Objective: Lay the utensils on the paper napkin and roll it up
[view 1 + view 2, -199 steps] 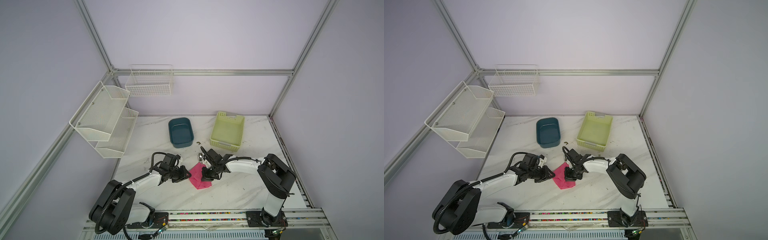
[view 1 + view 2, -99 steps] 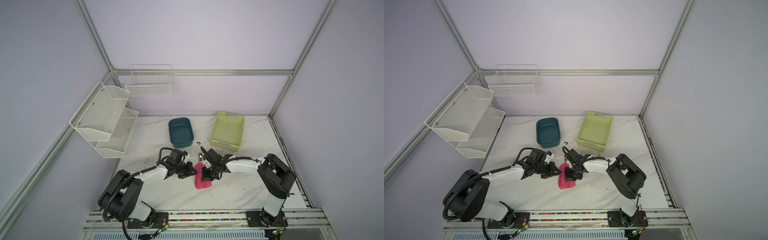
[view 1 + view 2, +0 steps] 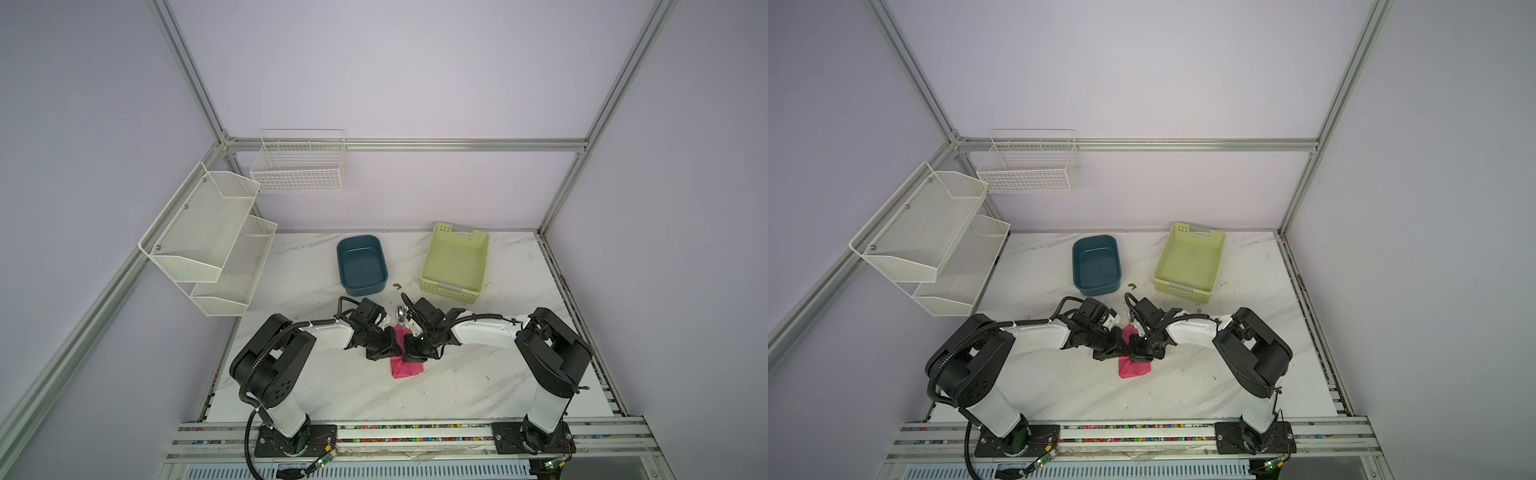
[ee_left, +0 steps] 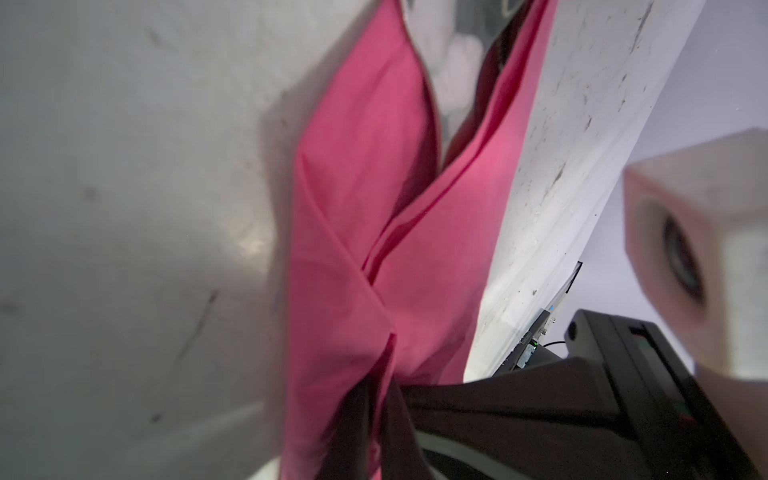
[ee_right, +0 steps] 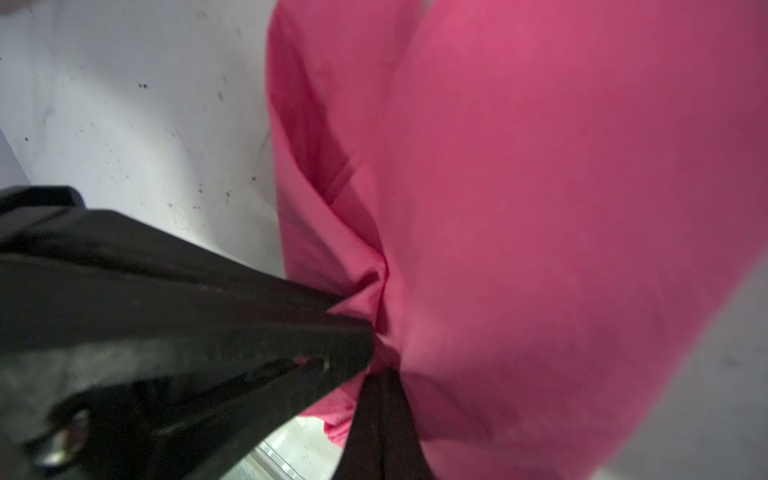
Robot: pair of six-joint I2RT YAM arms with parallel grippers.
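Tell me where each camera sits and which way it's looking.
Top views: high above the front, looking down on the table; left arm, right arm show.
Left wrist: low beside the pink napkin, facing it; left gripper, right gripper show.
Right wrist: facing the pink napkin; right gripper, left gripper show.
All share the pink napkin.

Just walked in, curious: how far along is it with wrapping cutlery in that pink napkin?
So far: the bright pink paper napkin is partly folded over, with a shiny silver spoon head poking out the far end. In hand: both arms' jaws are pinched shut on its folds. Left: finishing the roll and letting go.
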